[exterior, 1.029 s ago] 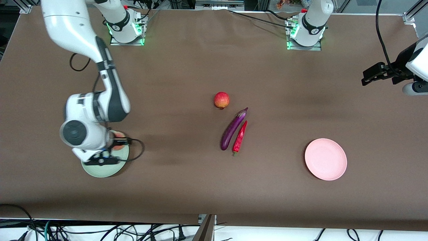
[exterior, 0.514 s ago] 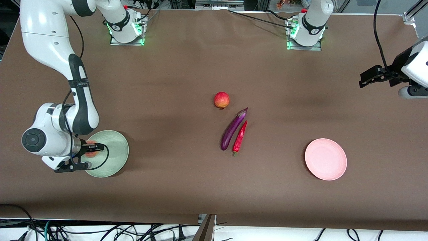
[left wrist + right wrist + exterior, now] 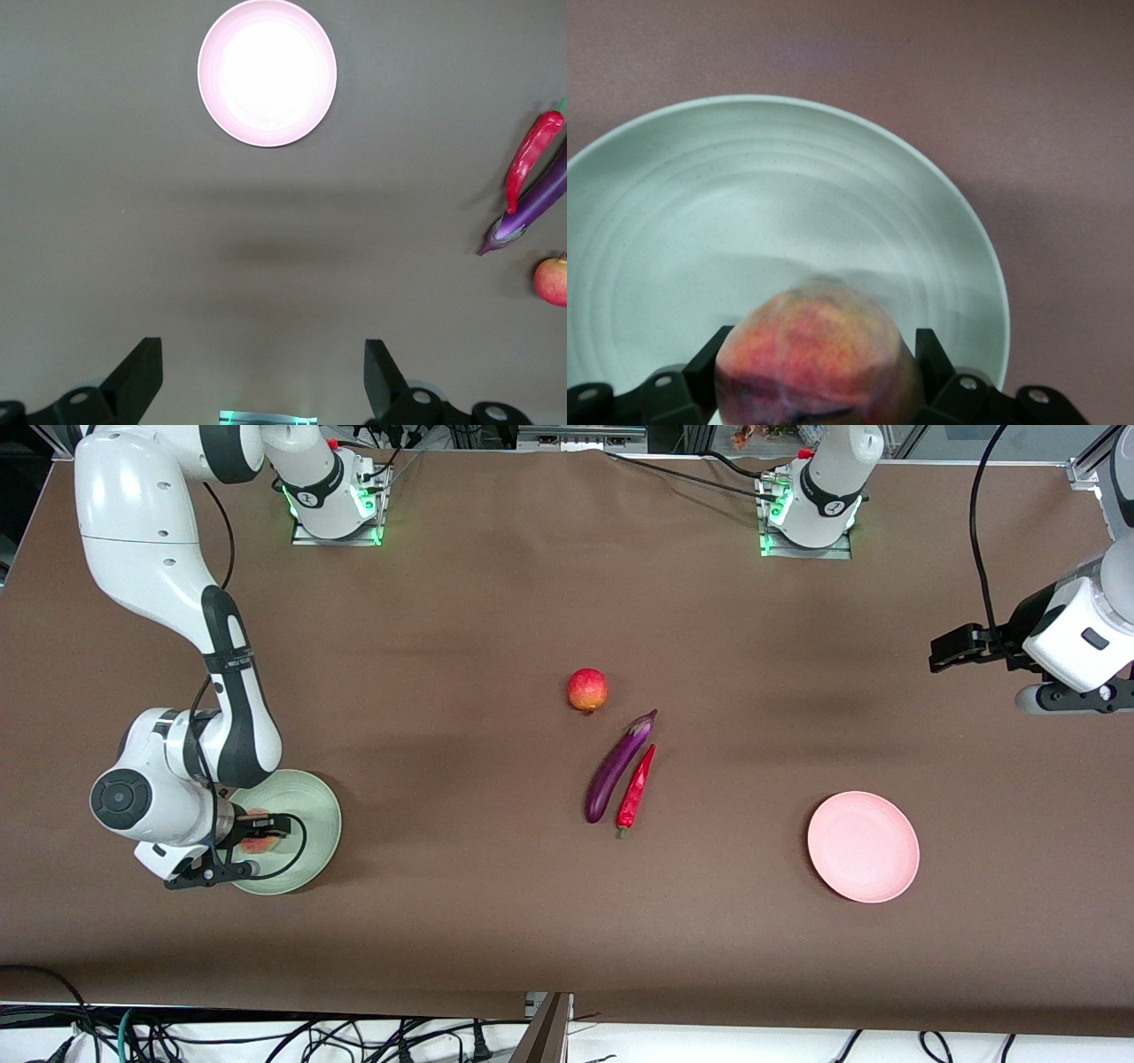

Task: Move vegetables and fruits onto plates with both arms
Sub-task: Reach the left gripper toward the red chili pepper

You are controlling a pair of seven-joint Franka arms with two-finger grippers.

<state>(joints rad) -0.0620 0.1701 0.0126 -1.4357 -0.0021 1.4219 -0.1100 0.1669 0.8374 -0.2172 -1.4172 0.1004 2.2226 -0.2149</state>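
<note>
- At the lower left of the frame my right pincer (image 3: 263, 838) is clamped on the peach (image 3: 815, 359) and holds it over the green plate (image 3: 312, 840). Half a second ago it sat nearer the plate's edge; now it has drifted back toward the plate's middle, so I judge the drop is close but not yet made.
- In the middle of the frame the pomegranate (image 3: 587, 690), the eggplant (image 3: 615, 769) and the chili (image 3: 636, 787) lie on the worktop (image 3: 461, 629) exactly where they were a second ago, the eggplant and chili side by side, the pomegranate just above them in the frame.
- At the lower right the pink plate (image 3: 862, 847) has nothing on it.
- At the upper right my left pincer (image 3: 264, 379) hangs spread wide and carrying nothing over bare worktop; it has crept inward toward the centre, which reads to me as the start of a reach for the vegetables.
</note>
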